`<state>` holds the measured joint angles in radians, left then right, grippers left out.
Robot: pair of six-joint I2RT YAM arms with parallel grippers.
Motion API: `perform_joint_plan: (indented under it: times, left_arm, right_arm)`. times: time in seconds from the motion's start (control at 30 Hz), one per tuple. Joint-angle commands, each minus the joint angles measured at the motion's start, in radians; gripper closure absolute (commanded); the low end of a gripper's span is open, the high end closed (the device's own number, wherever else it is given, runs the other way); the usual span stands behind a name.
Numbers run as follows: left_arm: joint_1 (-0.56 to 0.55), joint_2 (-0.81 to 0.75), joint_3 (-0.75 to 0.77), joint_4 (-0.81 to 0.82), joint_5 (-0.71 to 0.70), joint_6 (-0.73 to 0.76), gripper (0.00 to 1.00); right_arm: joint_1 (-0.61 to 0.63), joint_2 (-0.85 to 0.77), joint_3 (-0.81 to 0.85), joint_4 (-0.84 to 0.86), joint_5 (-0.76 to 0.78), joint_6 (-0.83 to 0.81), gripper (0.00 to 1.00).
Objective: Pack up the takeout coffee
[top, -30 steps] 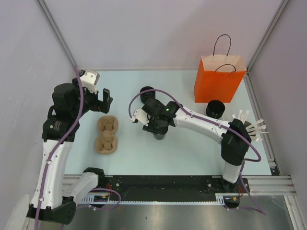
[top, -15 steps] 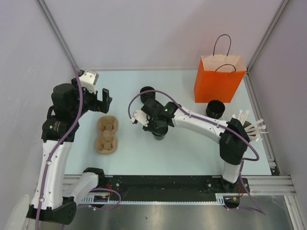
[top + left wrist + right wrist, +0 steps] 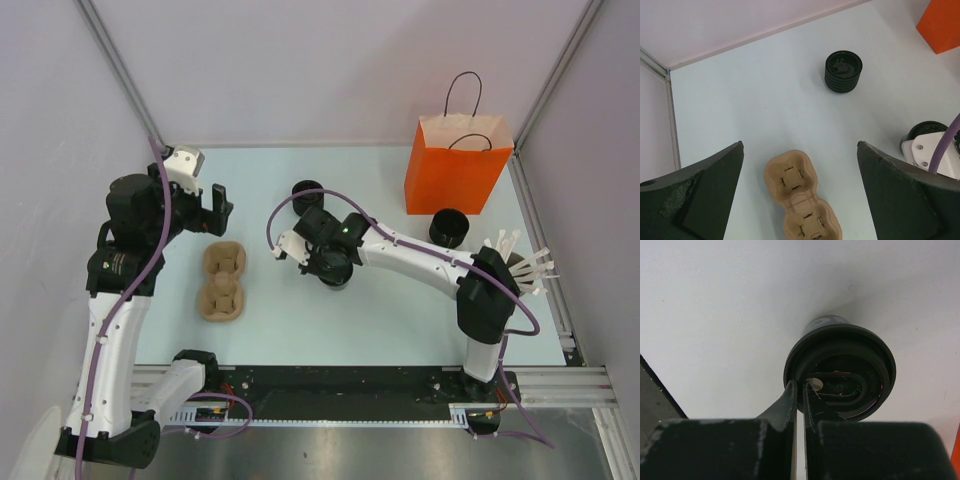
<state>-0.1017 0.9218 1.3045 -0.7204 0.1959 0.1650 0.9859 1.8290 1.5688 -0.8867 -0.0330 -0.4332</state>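
The takeout coffee [image 3: 335,276] stands near the middle of the table [image 3: 390,315], a little towards its left edge. It is upright, base on the surface and long axis vertical. Its lid [image 3: 840,371] faces straight up, so the wrist view looks down into the oval recess in the top.

The right gripper [image 3: 800,386] reaches over it from the right edge and its jaws are closed tight on the lid's rim. One finger [image 3: 789,401] is outside the lip and the other just inside. I read this as the grasp just made, with the lift not yet begun.

A pinch on a thin rim looks easy to lose. I'd guess the next move is a slow, straight lift with the cup kept level, then a carry to the right, towards the orange bag.

A pulp tray lies to the cup's left, well apart, towards the left edge. The left gripper [image 3: 800,195] hangs above it with jaws wide, holding nothing.

A stack of black lids stands towards the far edge. Another black object [image 3: 449,226] stands just in front of the orange bag [image 3: 457,165] near the far right corner. A tub of white sticks [image 3: 520,262] is at the right edge.
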Motion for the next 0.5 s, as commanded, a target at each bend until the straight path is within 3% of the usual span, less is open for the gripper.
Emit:
perform_joint_plan:
  times: [0.0,0.23,0.47]
  left_arm:
    - [0.01,-0.014,0.007,0.004,0.019,-0.019,0.0]
    - [0.011,-0.012,0.006,0.003,0.028,-0.022,0.0]
    - [0.013,-0.014,0.007,0.003,0.033,-0.022,0.0]
  right_arm:
    - [-0.021,-0.046,0.049,-0.047,-0.004,-0.022,1.0]
    - [-0.136,-0.154,0.04,-0.138,-0.086,-0.053,1.0]
    - [-0.288,-0.313,-0.09,-0.167,-0.127,-0.079,1.0]
